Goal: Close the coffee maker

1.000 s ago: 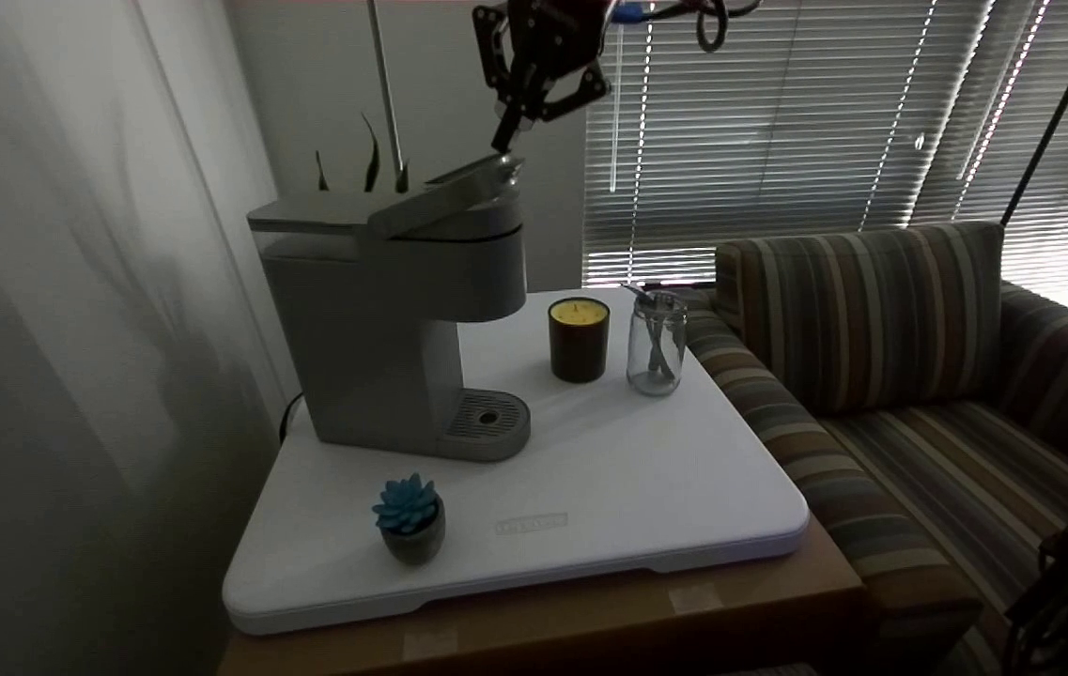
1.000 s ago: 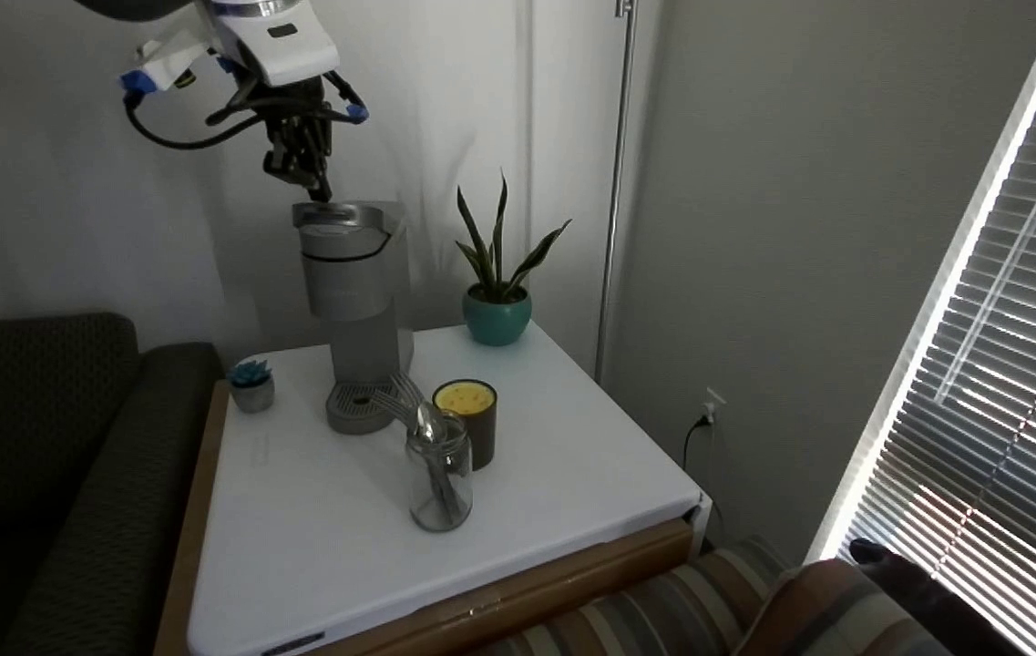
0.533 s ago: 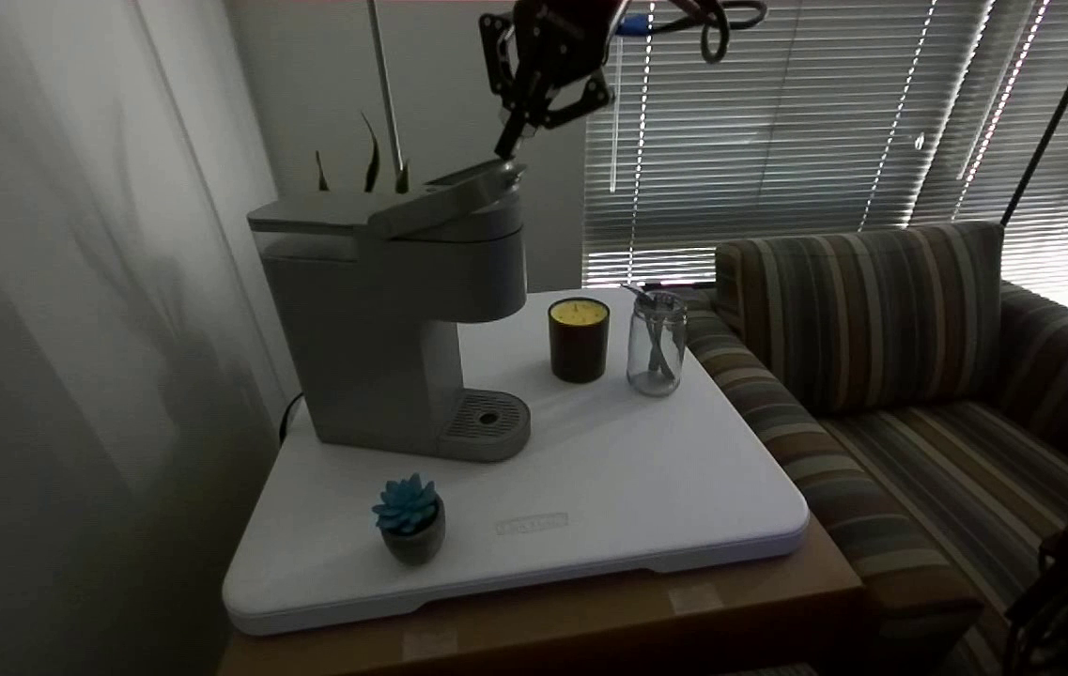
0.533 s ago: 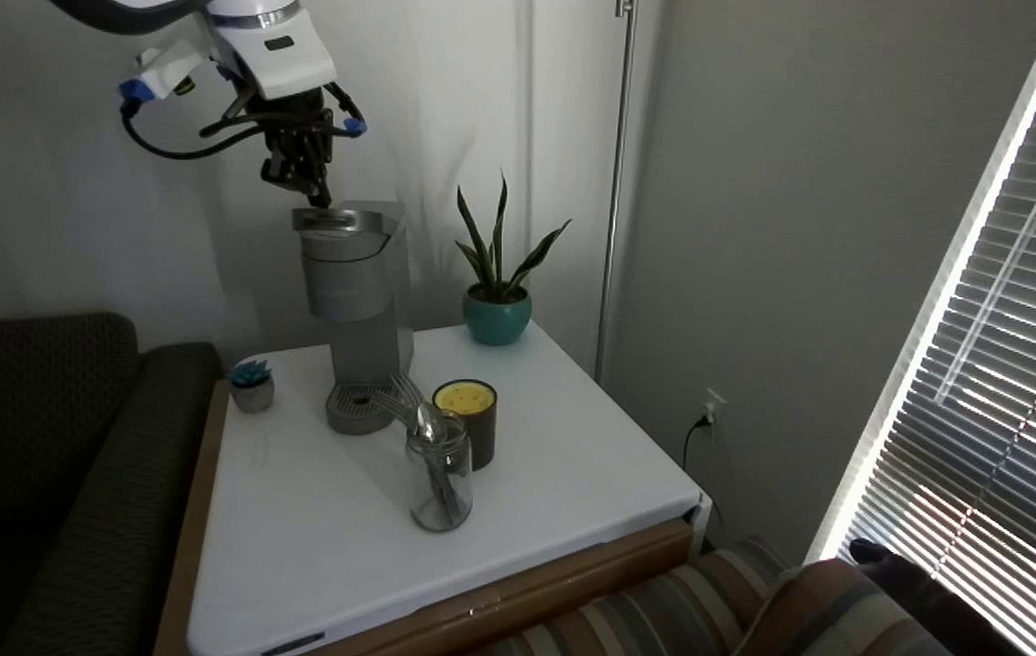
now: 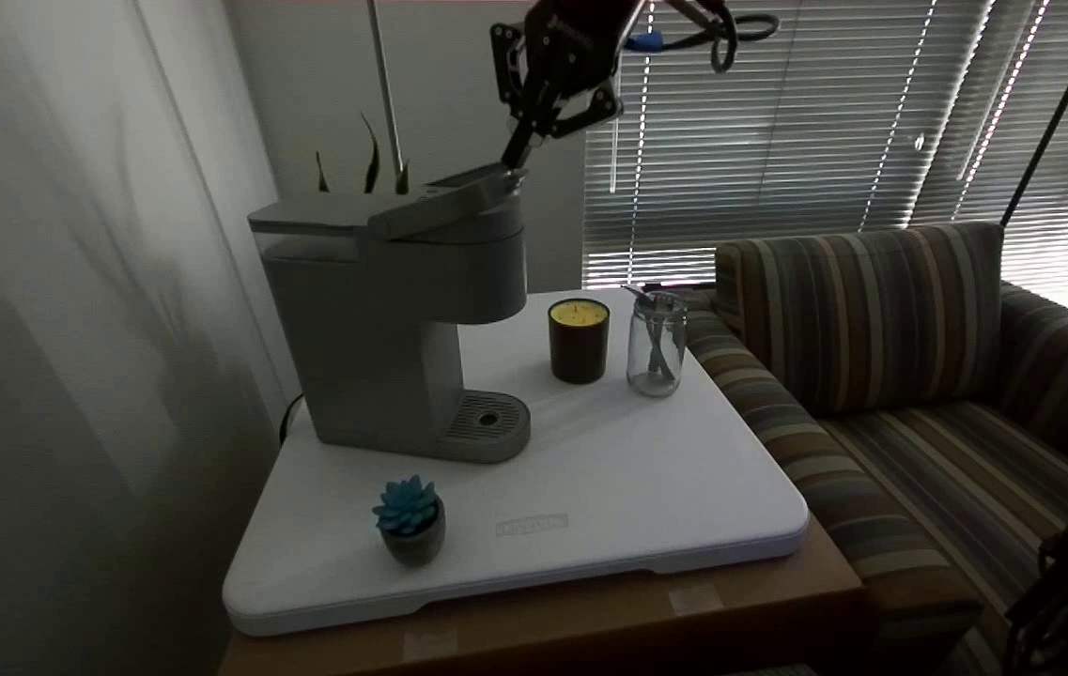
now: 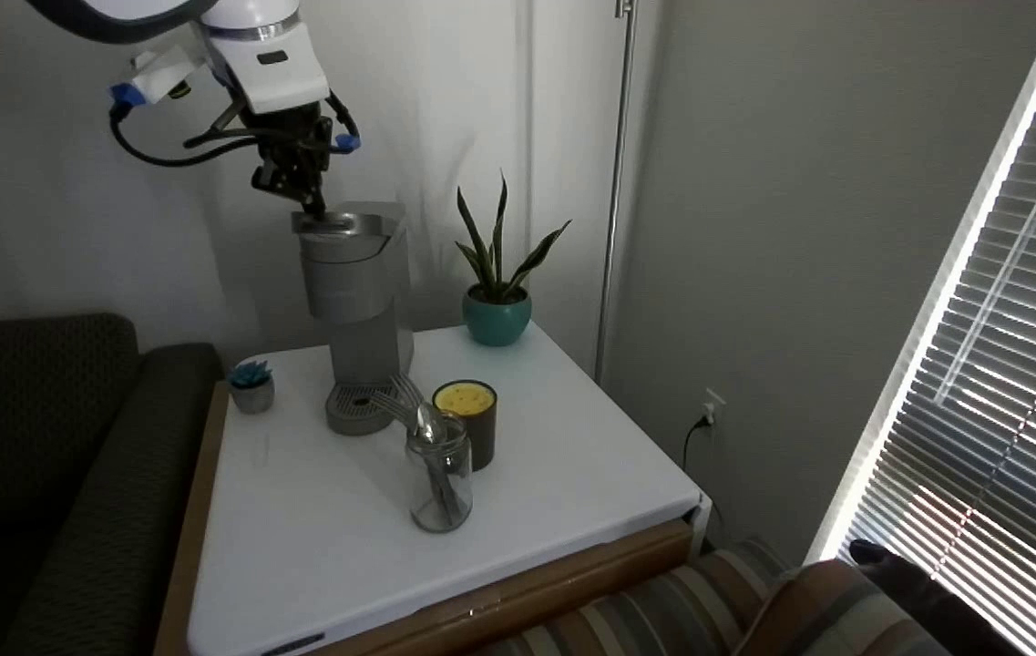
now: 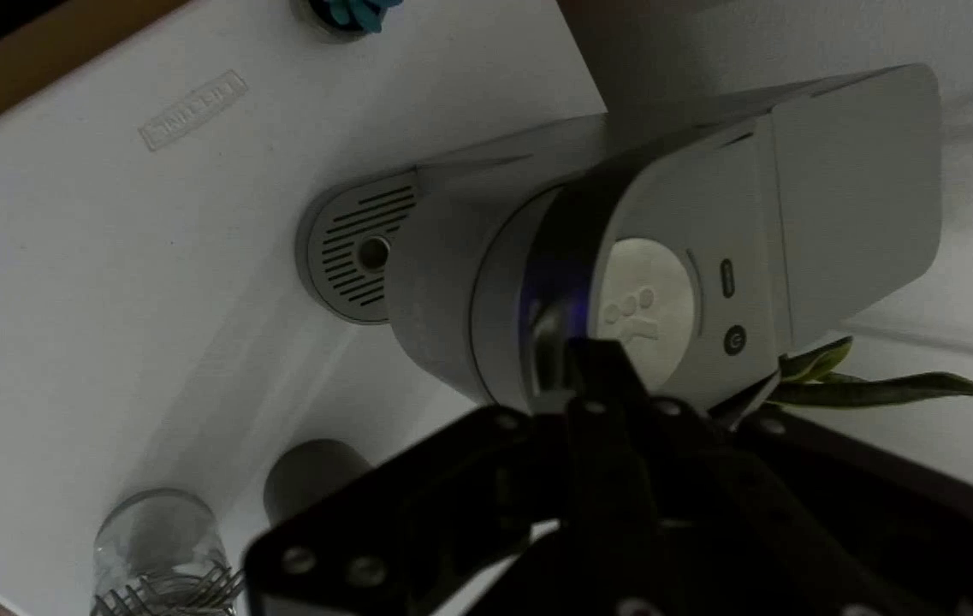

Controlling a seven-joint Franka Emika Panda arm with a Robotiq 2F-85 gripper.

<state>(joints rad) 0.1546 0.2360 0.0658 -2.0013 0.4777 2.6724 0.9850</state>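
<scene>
The grey coffee maker stands on the white table in both exterior views. Its hinged lid slopes, with its front end raised a little above the brew head. In the wrist view the lid's top shows a pale round emblem and small dark buttons. My gripper points down at the lid's front edge, and its tips appear to touch it. In the wrist view the fingers are together with nothing between them. They hide part of the lid's front corner. The gripper also shows in an exterior view.
A dark candle jar and a glass jar with cutlery stand beside the coffee maker. A small blue succulent is on its opposite side. A snake plant in a teal pot stands behind. Striped seating adjoins the white table.
My gripper has moved slightly down at the lid's front. The lid's front end has sunk a little, and its gap to the brew head has narrowed. Other objects have not moved.
</scene>
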